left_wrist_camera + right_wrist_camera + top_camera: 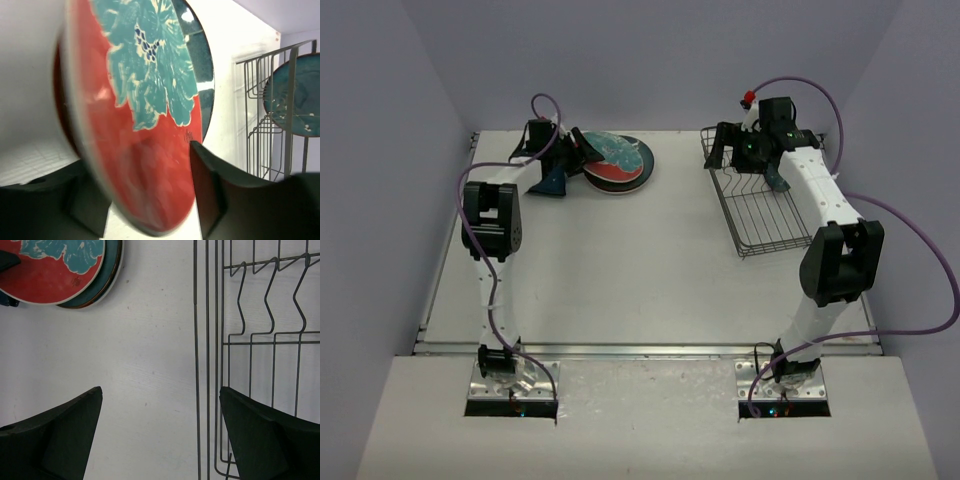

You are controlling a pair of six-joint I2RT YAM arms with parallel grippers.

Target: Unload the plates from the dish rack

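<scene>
The red-orange plate (pixel 617 158) with a teal flower face lies on top of a stack of darker plates (pixel 112 270) at the table's far left. My left gripper (pixel 575 155) is at its left rim. Close up, the rim (pixel 145 180) sits blurred between the parted fingers, and the right finger (pixel 210 195) stands just off it. A teal plate (pixel 295 95) stands upright in the dish rack (pixel 760 215). My right gripper (pixel 722 150) hangs open over the rack's far left edge (pixel 200 365), holding nothing.
Grey walls close in the white table (pixel 640 270) at the back and both sides. The rack's near half shows only bare wire grid. Purple cables loop off both arms.
</scene>
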